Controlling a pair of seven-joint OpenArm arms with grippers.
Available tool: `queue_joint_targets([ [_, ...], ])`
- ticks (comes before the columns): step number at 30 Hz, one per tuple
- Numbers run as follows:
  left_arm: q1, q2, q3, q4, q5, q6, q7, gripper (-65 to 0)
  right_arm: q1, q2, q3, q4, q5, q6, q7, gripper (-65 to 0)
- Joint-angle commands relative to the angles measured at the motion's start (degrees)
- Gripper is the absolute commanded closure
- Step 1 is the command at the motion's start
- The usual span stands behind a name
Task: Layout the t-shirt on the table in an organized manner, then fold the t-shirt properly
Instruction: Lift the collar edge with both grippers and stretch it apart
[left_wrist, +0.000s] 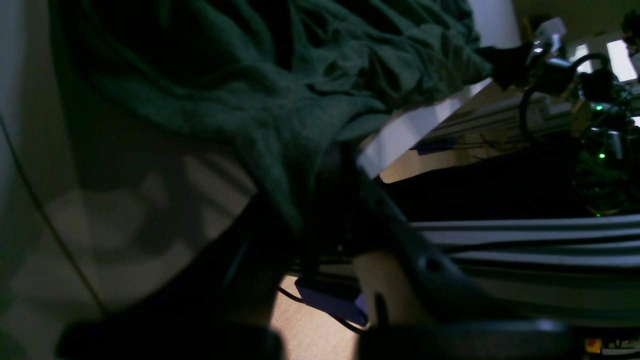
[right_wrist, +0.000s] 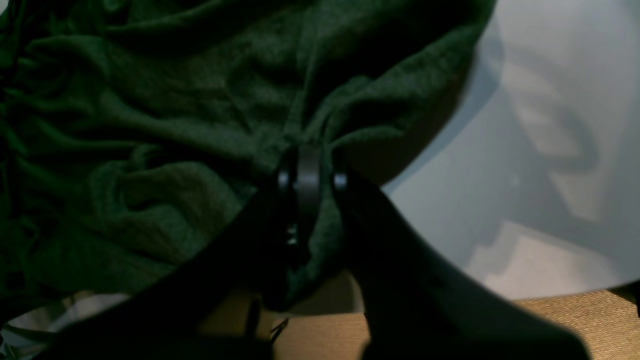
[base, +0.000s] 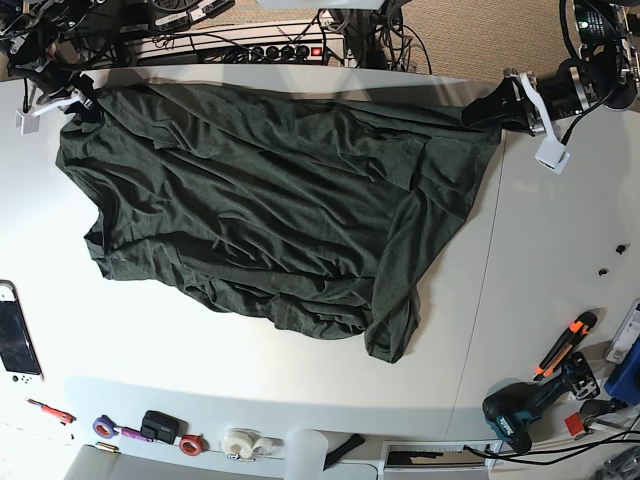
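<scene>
Both grippers, left and right, clamped on T-shirt edge; shirt spread wrinkled across white table. If pulled unevenly, cloth could slip free or be skewed.

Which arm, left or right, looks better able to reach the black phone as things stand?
Probably the right arm: the phone lies on its side, with bare table between, though its gripper is now shut on the t-shirt.
</scene>
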Motion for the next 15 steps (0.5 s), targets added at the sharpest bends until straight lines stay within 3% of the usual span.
queue_joint_targets([
  [1, 0.0, -0.8, -0.3, 0.9, -2.0, -0.5, -0.5, 0.0, 0.0, 1.6, 0.2, 0.8, 1.6, 0.3, 0.8, 0.0],
  [9, 0.0, -0.8, -0.5, 0.9, -2.0, -0.5, 1.3, 0.0, -0.1, 3.5, 0.5, 3.0, 2.8, 0.5, 0.8, 0.0],
  [15, -0.1, -0.8, -6.1, 0.9, -2.0, -0.5, 2.4, 0.0, -0.8, 3.5, 3.7, 4.9, 4.2, 0.5, 0.8, 0.0],
])
